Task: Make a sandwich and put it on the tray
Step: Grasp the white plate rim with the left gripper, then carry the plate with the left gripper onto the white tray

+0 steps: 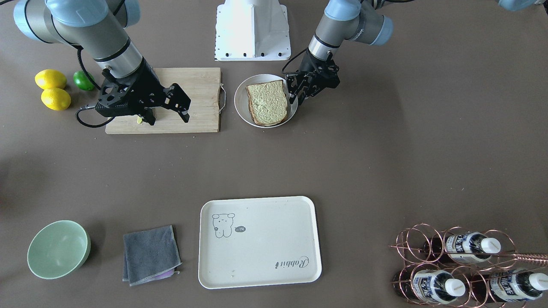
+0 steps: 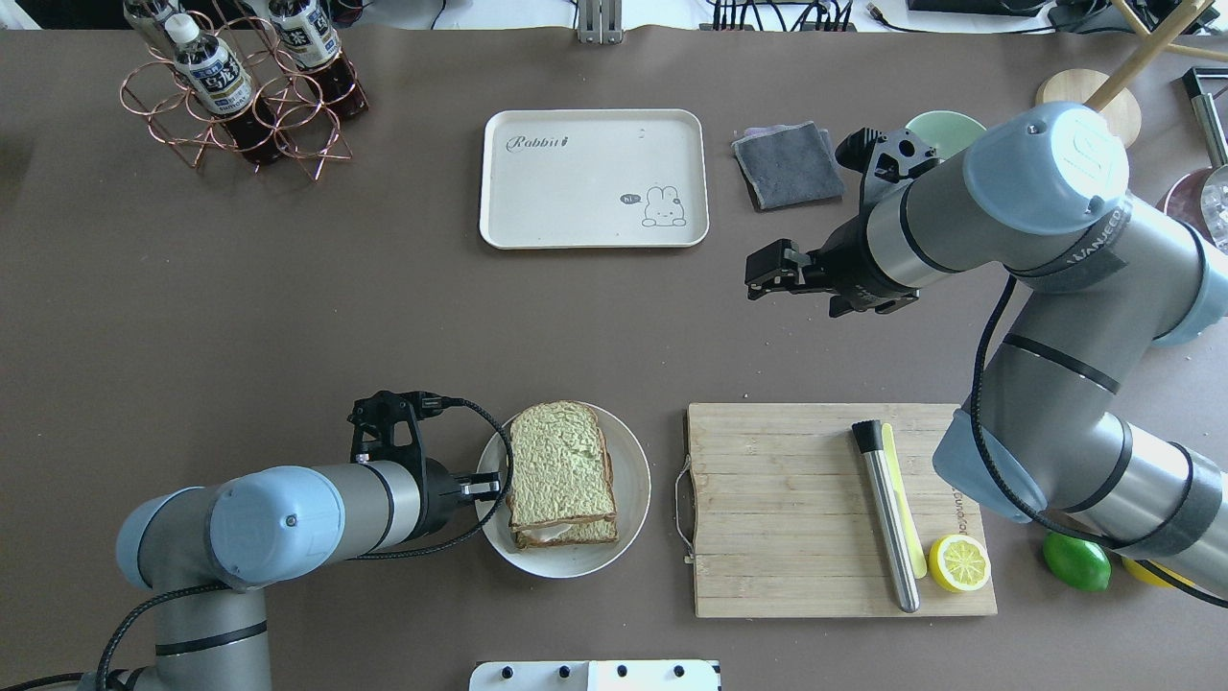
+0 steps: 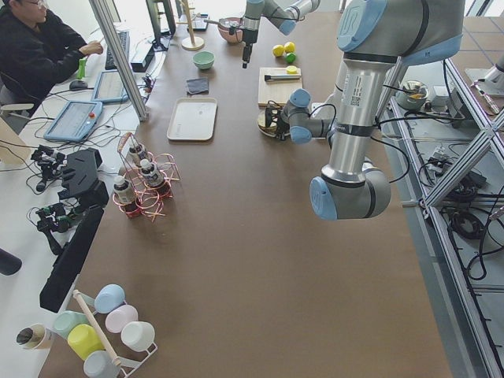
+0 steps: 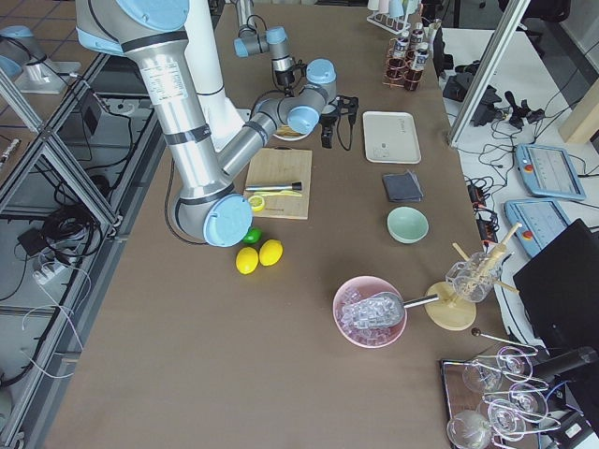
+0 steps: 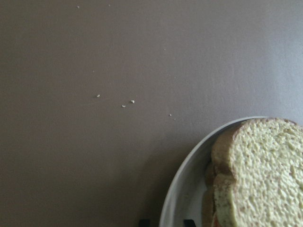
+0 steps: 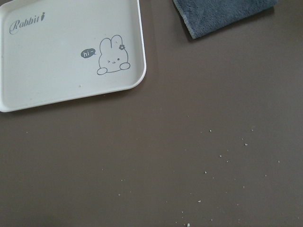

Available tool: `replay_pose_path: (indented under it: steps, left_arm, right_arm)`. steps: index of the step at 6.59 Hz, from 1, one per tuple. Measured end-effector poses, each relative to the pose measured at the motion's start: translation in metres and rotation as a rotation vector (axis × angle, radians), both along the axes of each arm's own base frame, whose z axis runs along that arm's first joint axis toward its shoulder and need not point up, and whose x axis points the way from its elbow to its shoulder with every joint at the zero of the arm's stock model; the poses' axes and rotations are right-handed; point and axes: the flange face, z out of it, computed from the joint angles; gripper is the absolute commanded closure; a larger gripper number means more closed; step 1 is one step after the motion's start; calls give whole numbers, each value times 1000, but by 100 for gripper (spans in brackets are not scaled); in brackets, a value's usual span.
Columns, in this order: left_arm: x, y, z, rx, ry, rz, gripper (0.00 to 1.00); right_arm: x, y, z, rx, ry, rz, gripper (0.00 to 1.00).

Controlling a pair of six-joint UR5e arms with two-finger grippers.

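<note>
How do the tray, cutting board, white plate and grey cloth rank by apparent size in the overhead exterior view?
Largest to smallest as they appear:
1. cutting board, though it lies nearer the camera than the tray, so its lead over the tray may be partly perspective
2. tray
3. white plate
4. grey cloth

The tray (image 2: 576,192) is cream with a grey drawing (image 2: 662,206), the sandwich (image 2: 559,470) greenish-tan.
</note>
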Motion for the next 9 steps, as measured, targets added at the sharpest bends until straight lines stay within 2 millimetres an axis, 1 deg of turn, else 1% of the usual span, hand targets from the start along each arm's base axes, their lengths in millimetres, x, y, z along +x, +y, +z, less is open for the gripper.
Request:
replay_pose_path:
  steps: [1,3,4,5,6,7,8,9]
  left_arm:
    - [0,0,0,0,0,0,100]
    - [-1,0,-6,2,11,5,100]
    - [-5,-2,-13,2,24,8,100]
    - [-15,-10,-21,-8,41,18,100]
    - [-33,-34,-25,-37,57,32,100]
    - [-52,-63,-26,-64,67,26,100]
    - [-68,-94,-30,-84,76,-8,100]
    - [-78,-131,-39,-119,90,-69,100]
  right_arm:
    - [0,0,0,1,0,1,0]
    - [1,-1,0,0,1,2,0]
    - [2,-3,0,1,1,5,0]
    - [4,-5,0,6,2,5,0]
    - [7,-6,0,12,3,5,0]
    - [8,-7,-1,17,1,4,0]
    - [9,-6,-3,22,-7,4,0]
    - [10,-5,-4,27,-21,4,0]
